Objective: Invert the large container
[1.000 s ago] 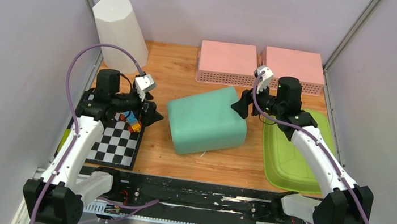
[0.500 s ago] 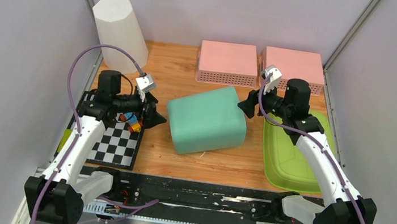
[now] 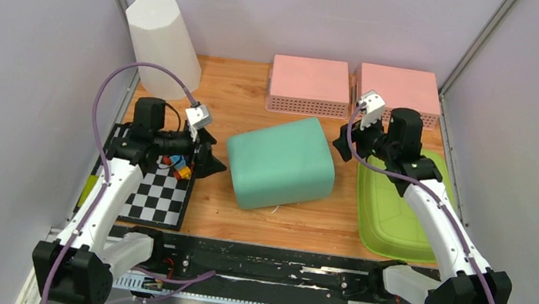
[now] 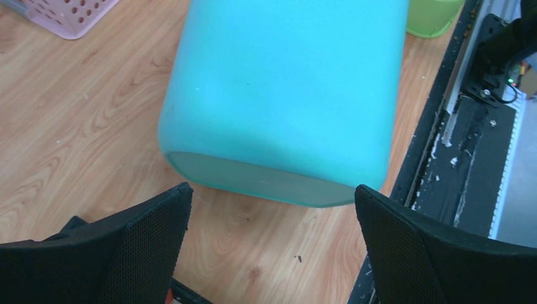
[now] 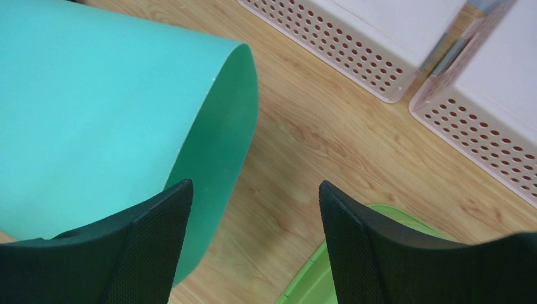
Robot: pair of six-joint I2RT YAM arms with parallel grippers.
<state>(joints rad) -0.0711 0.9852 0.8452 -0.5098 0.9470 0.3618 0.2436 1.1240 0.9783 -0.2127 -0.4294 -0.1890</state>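
Nearest, on the left, a checkerboard mat (image 3: 160,197) lies on the wooden counter (image 3: 235,93), with small coloured blocks (image 3: 179,166) at its far edge. On the right lies a lime-green tray (image 3: 394,214).

The large teal container (image 3: 281,161) rests at the middle of the counter, and its open end shows in the right wrist view.

At its 9 o'clock the left hand (image 3: 208,156) hovers just beside it, jaws spread wide and empty. At its 2 o'clock the right hand (image 3: 340,143) is also open and holds nothing, close to the container's far right corner. Whether it touches, I cannot tell.

Farther back, two pink perforated baskets (image 3: 309,85) stand at 12 to 1 o'clock. A white faceted bin (image 3: 162,42) stands at 10 o'clock.
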